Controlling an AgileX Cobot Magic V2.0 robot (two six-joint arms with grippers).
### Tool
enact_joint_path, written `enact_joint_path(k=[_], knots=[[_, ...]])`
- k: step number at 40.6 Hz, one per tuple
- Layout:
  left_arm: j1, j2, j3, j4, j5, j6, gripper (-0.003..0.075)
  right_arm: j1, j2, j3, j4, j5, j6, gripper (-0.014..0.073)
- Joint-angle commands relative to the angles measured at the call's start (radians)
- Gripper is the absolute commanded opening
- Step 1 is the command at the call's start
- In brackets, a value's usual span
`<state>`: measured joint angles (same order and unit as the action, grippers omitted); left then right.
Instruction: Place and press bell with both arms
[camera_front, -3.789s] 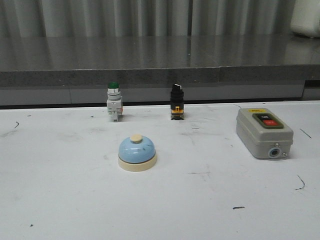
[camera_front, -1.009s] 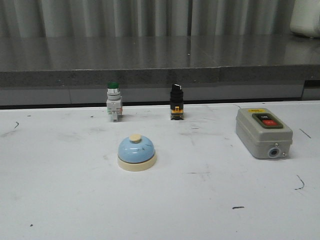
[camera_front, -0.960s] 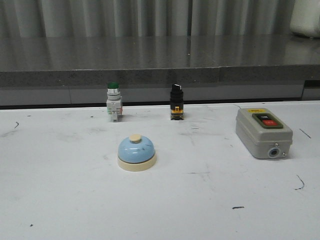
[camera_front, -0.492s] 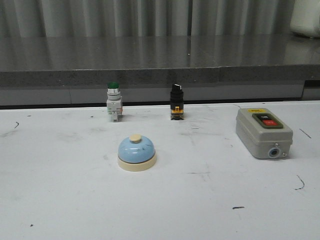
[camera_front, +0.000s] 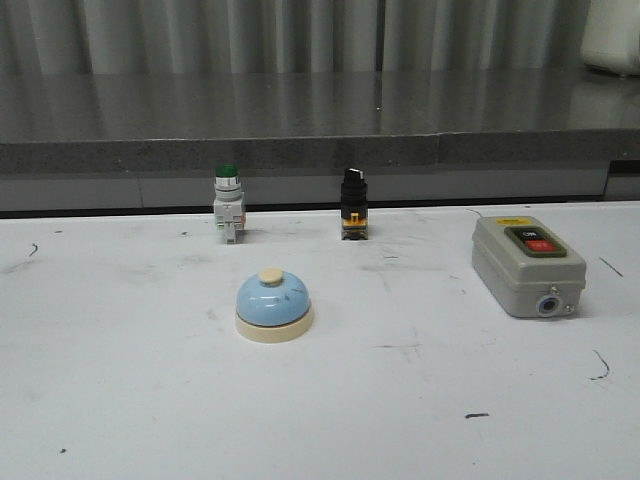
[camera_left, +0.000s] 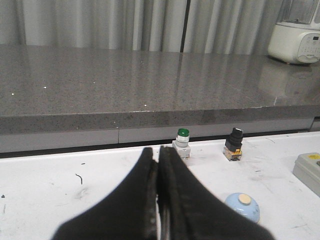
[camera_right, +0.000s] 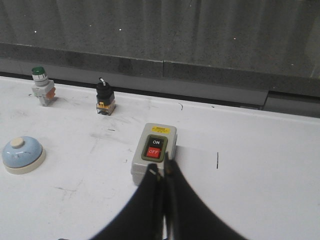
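1. While the bell (camera_front: 274, 306) has no long axis to speak of — it is a round dome — it stands upright on the white table (camera_front: 120, 380), its cream button pointing straight up and its cream base flat on the surface.
2. It sits slightly left of centre in the front view, apart from everything else: the green-capped push button (camera_front: 227, 203) and the black selector switch (camera_front: 353, 203) stand behind it near the table's far edge, and the grey switch box (camera_front: 526, 265) lies well to the right.
3. Compared with the front view of 3.8 s ago, the bell and all three switches keep the same places; neither arm shows in that view then or now.
4. Its dome is light blue with a few small dark marks, the base ring and button cream.
5. Seen from the left wrist, the left gripper (camera_left: 157, 156) has its fingers pressed together on nothing, above the table.
6. Likewise the right gripper (camera_right: 163, 173) — fingers closed, empty — is poised high above the table, well back from the switch box.
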<state>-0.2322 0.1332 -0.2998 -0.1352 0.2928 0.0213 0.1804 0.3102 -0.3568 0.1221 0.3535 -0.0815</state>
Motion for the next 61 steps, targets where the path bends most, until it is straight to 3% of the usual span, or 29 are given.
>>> enact_joint_path(k=[1,13,19,25,36,61], knots=[[0.003,0.011,-0.028,-0.011,-0.086,-0.004,-0.002,-0.008,0.006,-0.024,-0.007,-0.071,-0.011,-0.0069],[0.003,0.007,-0.01,-0.003,-0.12,-0.004,-0.002,-0.008,0.006,-0.024,-0.007,-0.071,-0.011,-0.0069],[0.016,-0.062,0.051,0.09,-0.157,-0.103,-0.002,-0.008,0.006,-0.024,-0.007,-0.071,-0.011,-0.0069],[0.091,-0.16,0.141,0.092,-0.163,-0.113,-0.002,-0.008,0.006,-0.024,-0.007,-0.071,-0.011,-0.0069],[0.229,-0.156,0.29,0.092,-0.202,-0.113,-0.002,-0.008,0.007,-0.024,-0.007,-0.071,-0.011,-0.0069],[0.234,-0.156,0.328,0.092,-0.213,-0.113,-0.002,-0.008,0.007,-0.024,-0.007,-0.07,-0.011,-0.0069]])
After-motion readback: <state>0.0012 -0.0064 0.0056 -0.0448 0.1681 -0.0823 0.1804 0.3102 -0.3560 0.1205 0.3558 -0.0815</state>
